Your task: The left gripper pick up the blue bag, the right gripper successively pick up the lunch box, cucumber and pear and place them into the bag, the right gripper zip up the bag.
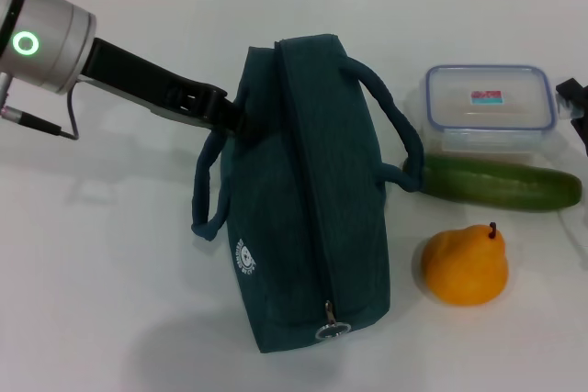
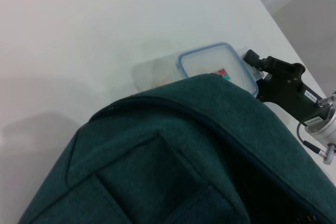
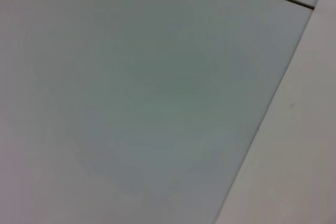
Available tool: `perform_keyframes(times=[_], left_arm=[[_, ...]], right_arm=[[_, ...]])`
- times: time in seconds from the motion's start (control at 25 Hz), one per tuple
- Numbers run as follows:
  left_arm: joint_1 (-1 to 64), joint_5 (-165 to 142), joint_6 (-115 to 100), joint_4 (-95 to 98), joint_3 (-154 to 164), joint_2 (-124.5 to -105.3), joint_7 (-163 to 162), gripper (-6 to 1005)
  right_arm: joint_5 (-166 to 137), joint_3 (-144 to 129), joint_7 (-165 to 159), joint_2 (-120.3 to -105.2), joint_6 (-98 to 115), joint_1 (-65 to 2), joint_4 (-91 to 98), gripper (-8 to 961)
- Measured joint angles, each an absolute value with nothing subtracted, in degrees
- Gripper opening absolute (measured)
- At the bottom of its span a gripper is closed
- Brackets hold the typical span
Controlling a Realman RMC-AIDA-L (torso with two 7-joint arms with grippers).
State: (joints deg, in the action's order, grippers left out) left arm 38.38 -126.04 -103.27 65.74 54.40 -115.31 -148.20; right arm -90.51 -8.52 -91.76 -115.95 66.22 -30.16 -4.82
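The blue bag stands mid-table, unzipped, with its silver ring pull at the near end. It fills the lower part of the left wrist view. My left gripper reaches in from the upper left and is shut on the bag's left side at the handle base. The lunch box lies to the right of the bag and also shows in the left wrist view. The cucumber lies in front of it, and the pear nearer still. My right gripper is at the right edge beside the lunch box, also seen from the left wrist.
The white table runs to a pale wall at the back. The bag's right handle arches toward the cucumber's end. The right wrist view shows only bare pale surface.
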Motion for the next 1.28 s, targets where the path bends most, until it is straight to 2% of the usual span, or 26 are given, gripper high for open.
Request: perform_keyframes(times=[0.44, 1.28], left_arm=[[38.84, -126.04, -103.27, 65.74, 54.75, -115.31, -147.89, 49], [38.92, -126.04, -103.27, 66.09, 54.76, -115.65, -147.56, 50]], right_arm=[[-90.55, -10.94, -91.67, -115.89, 67.67, -30.37, -3.76, 95], [-87.97, -10.28, -101.99, -116.10, 68.66, -28.61, -4.30, 103]])
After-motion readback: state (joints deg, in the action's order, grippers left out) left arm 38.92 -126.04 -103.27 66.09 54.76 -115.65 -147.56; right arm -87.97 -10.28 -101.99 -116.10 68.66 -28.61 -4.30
